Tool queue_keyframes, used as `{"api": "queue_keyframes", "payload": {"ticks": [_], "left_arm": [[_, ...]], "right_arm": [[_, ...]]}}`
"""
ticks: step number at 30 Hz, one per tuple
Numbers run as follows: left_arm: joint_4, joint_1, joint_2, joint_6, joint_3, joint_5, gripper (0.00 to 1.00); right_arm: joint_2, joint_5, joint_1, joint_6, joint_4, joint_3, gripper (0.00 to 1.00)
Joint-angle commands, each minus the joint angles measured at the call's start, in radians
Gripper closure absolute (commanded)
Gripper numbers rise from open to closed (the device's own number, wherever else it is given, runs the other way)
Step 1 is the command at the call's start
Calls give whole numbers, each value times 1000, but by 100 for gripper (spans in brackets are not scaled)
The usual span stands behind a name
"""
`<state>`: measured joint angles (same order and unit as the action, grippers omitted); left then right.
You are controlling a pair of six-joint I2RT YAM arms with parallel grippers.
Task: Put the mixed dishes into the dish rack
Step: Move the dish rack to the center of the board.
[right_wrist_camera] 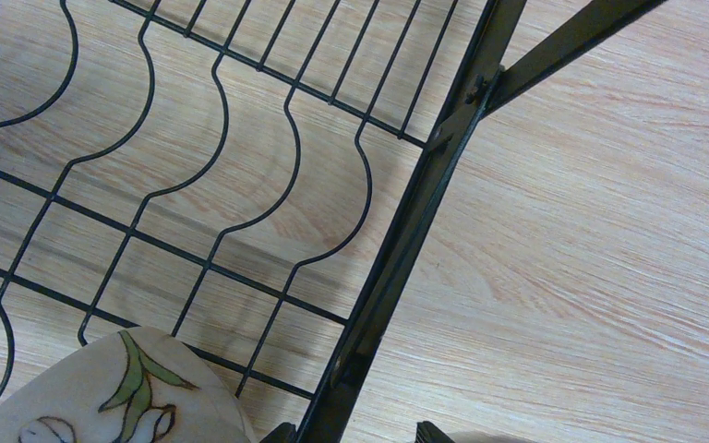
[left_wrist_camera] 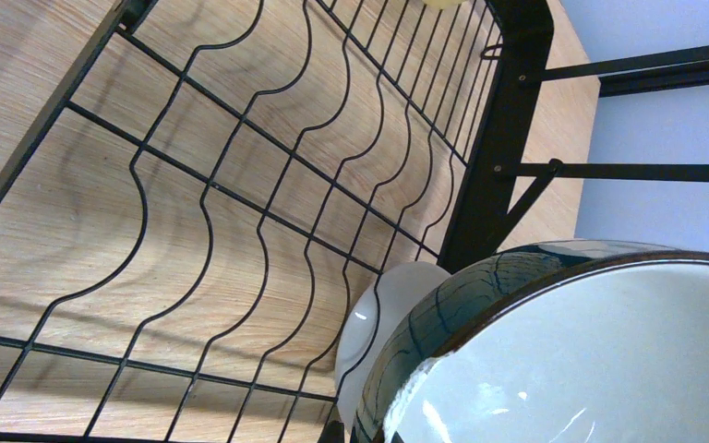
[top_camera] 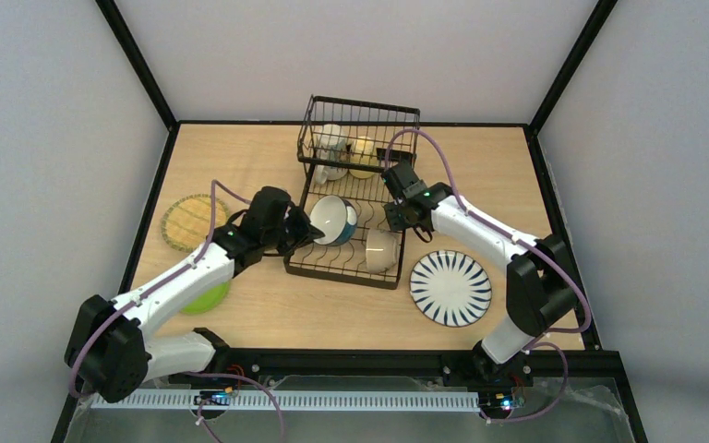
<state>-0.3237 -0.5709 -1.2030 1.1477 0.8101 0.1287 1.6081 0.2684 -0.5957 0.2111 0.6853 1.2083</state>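
Beige mug, yellow mug and white bowl sit in the black wire dish rack. Left end effector pinches the blue-white bowl there; right end effector is spread. Lime-green plate, yellow woven plate and striped white plate lie unloaded on the worktop.

Light wooden table with visible grain, plain pale grey walls on three sides, black frame posts in the corners, soft even light.

The dish rack stands mid-way across the counter, with its basket section at the far end — left mug and right mug beneath it. In the dividers sit the left bowl and, nearer, the right bowl. Left of the rack lie the far plate and near plate — right of it, the third plate.
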Motion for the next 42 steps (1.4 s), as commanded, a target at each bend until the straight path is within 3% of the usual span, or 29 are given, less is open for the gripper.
{"api": "queue_keyframes", "payload": {"ticks": [1, 5, 42], "left_arm": [[87, 1, 3, 17, -6, 34, 98], [91, -2, 0, 14, -8, 32, 98], [170, -14, -79, -28, 21, 49, 98]], "right_arm": [[-84, 27, 5, 18, -80, 6, 26], [-103, 13, 5, 22, -73, -11, 22], [-85, -169, 5, 62, -75, -122, 16]]}}
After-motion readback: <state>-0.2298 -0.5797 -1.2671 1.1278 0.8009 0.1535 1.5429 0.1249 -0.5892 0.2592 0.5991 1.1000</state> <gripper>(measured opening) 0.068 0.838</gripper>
